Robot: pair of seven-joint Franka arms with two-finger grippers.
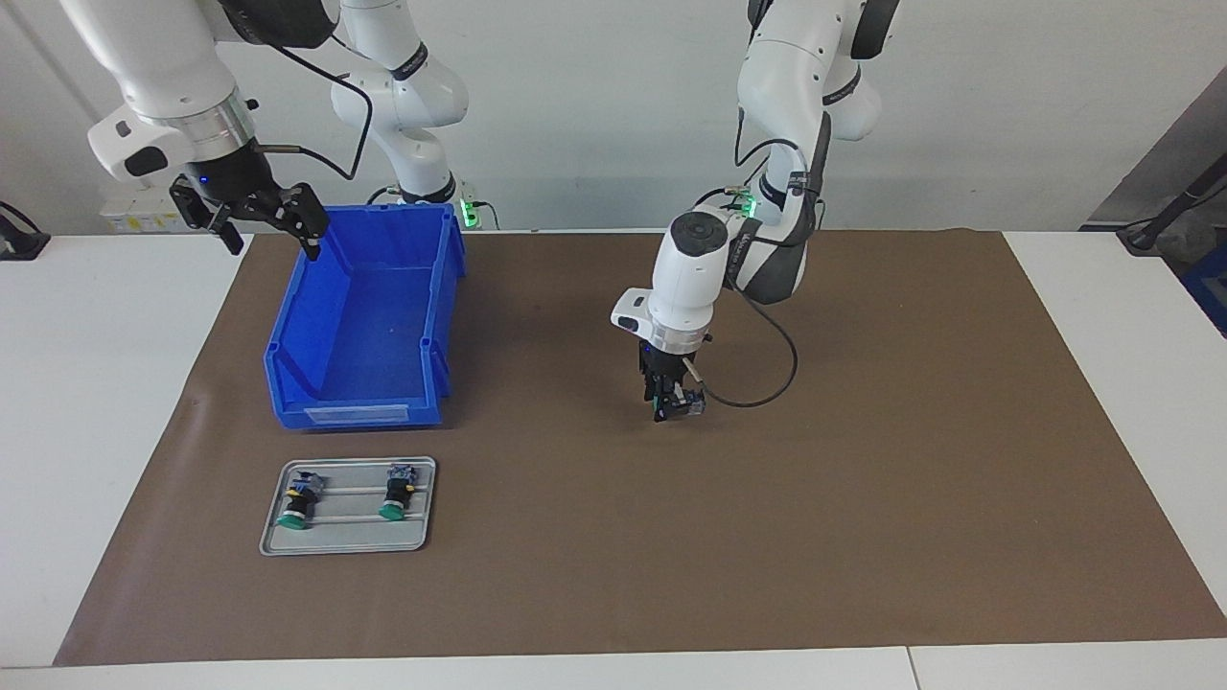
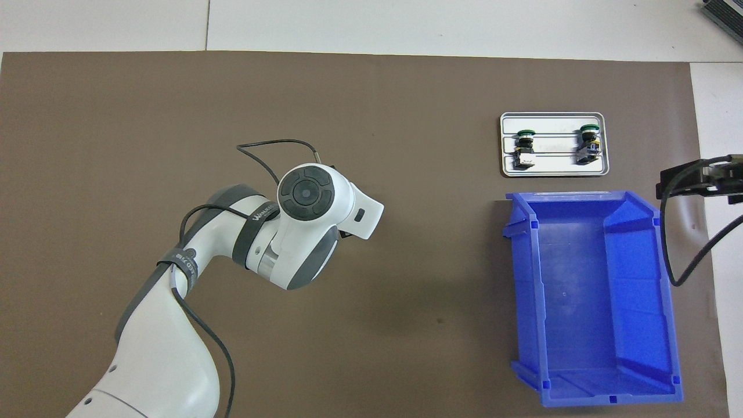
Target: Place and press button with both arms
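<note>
My left gripper [image 1: 677, 410] points straight down, low over the middle of the brown mat, and is shut on a button [image 1: 686, 402]; its blue-grey block end shows between the fingers. In the overhead view the left wrist hides both this gripper and the button. Two more buttons [image 1: 297, 500] [image 1: 396, 491] lie on a grey tray [image 1: 345, 537], green caps pointing away from the robots; the overhead view shows these buttons [image 2: 525, 148] [image 2: 587, 144] on the tray [image 2: 554, 125] too. My right gripper [image 1: 273, 240] hangs open and empty, high over the bin's tray-side end.
An empty blue bin [image 1: 359, 414] stands on the mat toward the right arm's end, between the robots and the tray; in the overhead view the bin [image 2: 525, 290] lies below the tray. A black cable [image 1: 767, 383] loops from the left wrist.
</note>
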